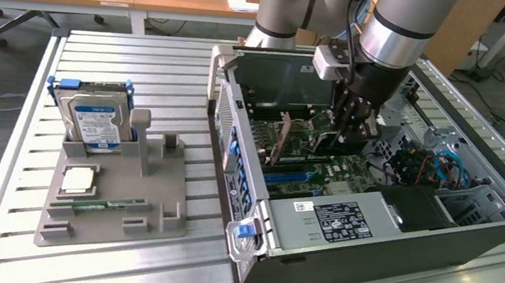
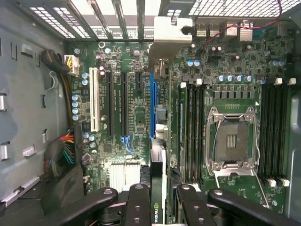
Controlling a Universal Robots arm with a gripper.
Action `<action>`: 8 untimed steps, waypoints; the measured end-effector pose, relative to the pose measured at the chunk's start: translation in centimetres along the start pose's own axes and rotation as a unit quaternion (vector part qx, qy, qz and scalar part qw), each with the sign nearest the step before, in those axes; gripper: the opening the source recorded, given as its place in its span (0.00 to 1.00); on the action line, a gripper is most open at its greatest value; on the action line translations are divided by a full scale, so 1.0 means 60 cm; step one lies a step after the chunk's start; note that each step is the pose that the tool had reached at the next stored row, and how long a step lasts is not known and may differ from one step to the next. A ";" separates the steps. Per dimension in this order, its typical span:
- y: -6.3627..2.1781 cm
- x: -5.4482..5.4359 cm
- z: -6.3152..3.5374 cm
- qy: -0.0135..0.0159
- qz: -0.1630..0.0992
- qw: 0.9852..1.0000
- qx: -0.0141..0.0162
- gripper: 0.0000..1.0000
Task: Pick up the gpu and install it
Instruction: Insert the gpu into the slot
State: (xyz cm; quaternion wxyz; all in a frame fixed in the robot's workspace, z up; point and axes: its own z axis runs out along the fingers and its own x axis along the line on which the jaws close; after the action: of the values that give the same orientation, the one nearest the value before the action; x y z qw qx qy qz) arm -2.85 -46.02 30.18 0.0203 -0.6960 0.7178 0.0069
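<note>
- On the exterior view's left, the hard drive [image 1: 95, 120] and RAM stick [image 1: 97, 205] sit in the grey fixture [image 1: 110, 222] on the table [image 1: 147, 65]. Leave them alone.
- The open computer case [image 1: 364, 247] lies just beside the fixture, motherboard facing up.
- Your gripper [image 1: 350, 124] is down inside the case. The fingers [image 2: 138, 202] are clamped on the gpu [image 2: 156, 212], one set on each side of the card.
- The gpu hangs edge-on over the motherboard, roughly in line with the blue slot [image 2: 152, 103]. You can't tell whether it touches the slot.
- Its pale bracket [image 2: 171, 30] points at the case's rear slot openings. Check that end lines up with an opening.
- The step looks like seating: hold the card square to the blue slot and press straight down without twisting, or the edge may miss.
- Steer clear of the CPU socket [image 2: 232, 141] alongside.
</note>
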 end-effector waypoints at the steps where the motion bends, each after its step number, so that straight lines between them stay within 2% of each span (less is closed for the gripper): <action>1: 0.000 0.000 0.002 0.000 0.000 1.000 0.000 0.26; 8: 0.002 0.000 0.008 0.000 0.000 1.000 0.000 0.26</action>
State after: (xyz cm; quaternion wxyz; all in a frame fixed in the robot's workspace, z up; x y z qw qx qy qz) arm -2.96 -46.02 29.68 0.0203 -0.6958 0.7179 0.0067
